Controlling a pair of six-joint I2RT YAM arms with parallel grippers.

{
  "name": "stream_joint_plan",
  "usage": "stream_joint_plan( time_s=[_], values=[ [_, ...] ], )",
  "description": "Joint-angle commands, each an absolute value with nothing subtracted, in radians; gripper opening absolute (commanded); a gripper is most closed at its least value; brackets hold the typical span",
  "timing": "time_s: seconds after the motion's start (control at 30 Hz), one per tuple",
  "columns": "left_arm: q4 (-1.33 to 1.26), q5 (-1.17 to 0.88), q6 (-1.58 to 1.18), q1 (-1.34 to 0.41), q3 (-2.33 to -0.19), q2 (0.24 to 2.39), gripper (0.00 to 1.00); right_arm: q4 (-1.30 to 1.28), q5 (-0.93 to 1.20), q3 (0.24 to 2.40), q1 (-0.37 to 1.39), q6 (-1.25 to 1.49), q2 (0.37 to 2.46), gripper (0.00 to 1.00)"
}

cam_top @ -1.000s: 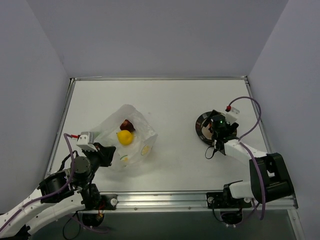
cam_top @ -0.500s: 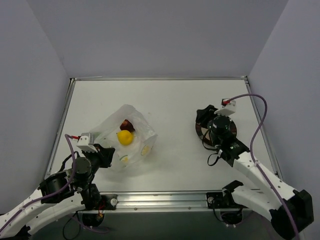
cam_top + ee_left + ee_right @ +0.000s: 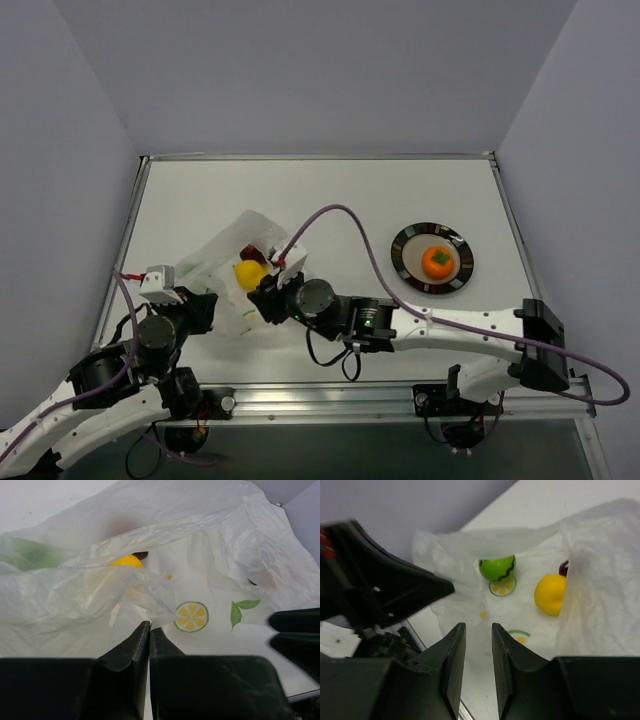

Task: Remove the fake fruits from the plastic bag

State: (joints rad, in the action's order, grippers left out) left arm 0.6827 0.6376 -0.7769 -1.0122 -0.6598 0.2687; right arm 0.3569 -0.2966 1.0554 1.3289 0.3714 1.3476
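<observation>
A white table (image 3: pixel 360 190) sits between grey walls. Nearest, the left gripper (image 3: pixel 149 630) pinches the near edge of the plastic bag (image 3: pixel 215 545), left of centre. The right gripper (image 3: pixel 478 628), fingers narrowly apart and empty, hovers at the bag's mouth. A green fruit (image 3: pixel 497 567), a yellow fruit (image 3: pixel 551 594) and a dark red fruit (image 3: pixel 564 568) lie inside. One orange fruit (image 3: pixel 437 261) is on the plate (image 3: pixel 405 262). The step looks like a reach for the bag's rim, which probably calls for a narrow opening and a pinch on the film.
</observation>
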Motion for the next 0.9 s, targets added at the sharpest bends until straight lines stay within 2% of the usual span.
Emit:
stream_joint_plan(
  time_s=[0.0,0.2,0.27,0.37,0.4,0.43,0.5,0.53,0.6,0.87],
  values=[
    [0.744,0.695,-0.819,-1.009,-0.684,0.23,0.02,0.393,-0.327,1.088,1.331,0.341,1.446,0.24],
    [0.746,0.704,-0.85,-1.009,-0.649,0.195,0.02,0.387,-0.49,1.156,1.286,0.374,1.652,0.24],
    [0.741,0.693,-0.862,-1.009,-0.637,0.196,0.02,0.397,-0.488,1.193,1.26,0.393,1.731,0.27],
    [0.741,0.684,-0.873,-1.009,-0.62,0.196,0.02,0.431,-0.497,1.247,1.212,0.42,1.83,0.46],
    [0.741,0.684,-0.876,-1.009,-0.617,0.195,0.02,0.431,-0.505,1.264,1.189,0.432,1.854,0.65],
    [0.741,0.683,-0.877,-1.008,-0.614,0.198,0.02,0.431,-0.511,1.281,1.178,0.445,1.899,0.76],
    [0.741,0.675,-0.88,-1.009,-0.611,0.201,0.02,0.437,-0.525,1.321,1.166,0.471,1.945,0.93],
    [0.742,0.673,-0.881,-1.009,-0.607,0.201,0.02,0.437,-0.525,1.337,1.164,0.472,1.966,0.97],
    [0.744,0.666,-0.887,-1.009,-0.6,0.201,0.02,0.422,-0.544,1.382,1.163,0.488,2.026,1.0],
    [0.759,0.653,-0.896,-1.009,-0.584,0.176,0.02,0.463,-0.531,1.439,1.138,0.497,2.172,1.0]
  ],
)
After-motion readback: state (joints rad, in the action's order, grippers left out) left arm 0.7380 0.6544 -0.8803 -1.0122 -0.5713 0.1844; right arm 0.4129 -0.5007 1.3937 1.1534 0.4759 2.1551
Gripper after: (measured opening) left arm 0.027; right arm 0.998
